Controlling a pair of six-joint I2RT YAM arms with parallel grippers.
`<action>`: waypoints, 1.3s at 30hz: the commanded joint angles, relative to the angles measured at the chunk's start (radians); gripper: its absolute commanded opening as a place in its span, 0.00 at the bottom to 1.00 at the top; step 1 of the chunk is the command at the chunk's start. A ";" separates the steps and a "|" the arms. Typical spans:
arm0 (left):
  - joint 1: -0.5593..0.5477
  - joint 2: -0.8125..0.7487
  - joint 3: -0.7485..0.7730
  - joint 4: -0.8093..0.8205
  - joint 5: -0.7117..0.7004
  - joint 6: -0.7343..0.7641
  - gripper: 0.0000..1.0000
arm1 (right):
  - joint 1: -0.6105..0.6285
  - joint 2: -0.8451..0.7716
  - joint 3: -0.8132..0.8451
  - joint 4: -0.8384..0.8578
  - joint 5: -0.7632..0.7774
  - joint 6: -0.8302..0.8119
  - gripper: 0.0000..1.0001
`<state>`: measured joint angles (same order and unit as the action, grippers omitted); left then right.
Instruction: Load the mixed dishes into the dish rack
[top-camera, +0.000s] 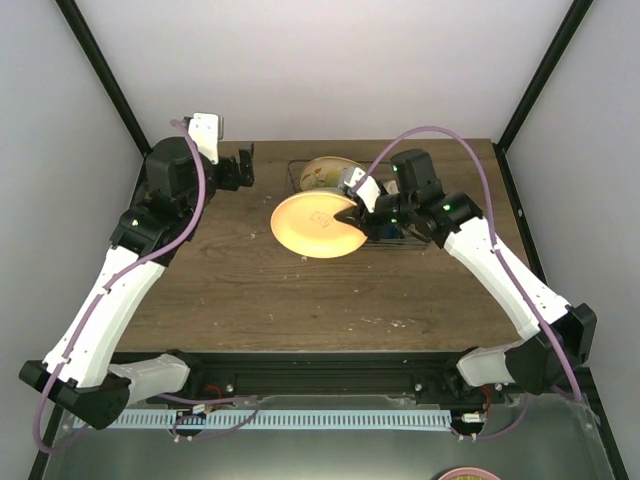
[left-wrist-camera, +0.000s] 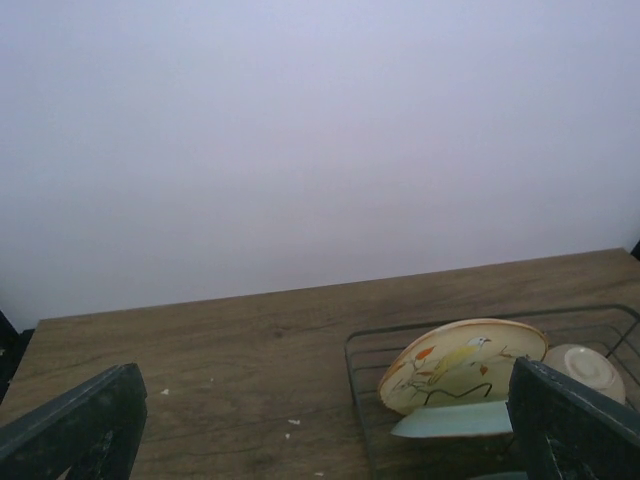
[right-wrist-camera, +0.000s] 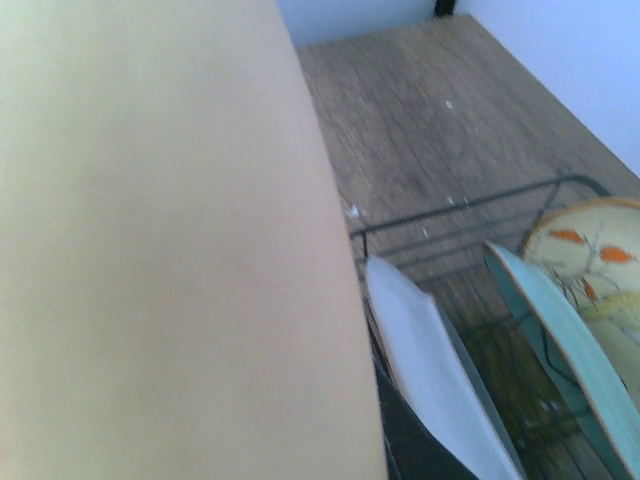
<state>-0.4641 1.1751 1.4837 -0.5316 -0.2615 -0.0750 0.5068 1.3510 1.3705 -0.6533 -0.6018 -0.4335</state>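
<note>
My right gripper (top-camera: 349, 213) is shut on the rim of the tan plate (top-camera: 312, 226) and holds it in the air at the left front of the dish rack (top-camera: 296, 176). The tan plate fills the left of the right wrist view (right-wrist-camera: 170, 250). In the rack stand the cream-yellow bird plate (top-camera: 325, 172) (left-wrist-camera: 460, 362), the mint green plate (left-wrist-camera: 455, 422) (right-wrist-camera: 560, 340) and a pale plate (right-wrist-camera: 430, 370) nearest the tan one. The small cream bowl (left-wrist-camera: 588, 368) lies in the rack to the right of the bird plate. My left gripper (top-camera: 240, 168) is open and empty, left of the rack. The mug is out of view.
The rack's dark wire rim (right-wrist-camera: 455, 213) runs just beyond the tan plate's edge. White crumbs (left-wrist-camera: 293, 422) dot the brown table (top-camera: 230, 290). Black frame posts (top-camera: 105, 75) stand at the back corners against the white walls.
</note>
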 joint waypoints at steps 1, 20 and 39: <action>0.004 0.013 -0.020 0.013 -0.006 -0.014 1.00 | 0.019 -0.015 -0.027 -0.042 0.169 -0.070 0.01; 0.007 0.046 -0.033 0.018 0.003 -0.002 1.00 | 0.023 0.040 -0.025 0.170 0.598 -0.219 0.01; 0.015 0.070 -0.057 0.036 -0.008 -0.014 1.00 | 0.038 -0.016 -0.234 0.368 0.582 -0.313 0.01</action>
<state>-0.4561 1.2404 1.4448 -0.5156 -0.2623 -0.0784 0.5297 1.3922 1.1839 -0.4107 -0.0463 -0.7074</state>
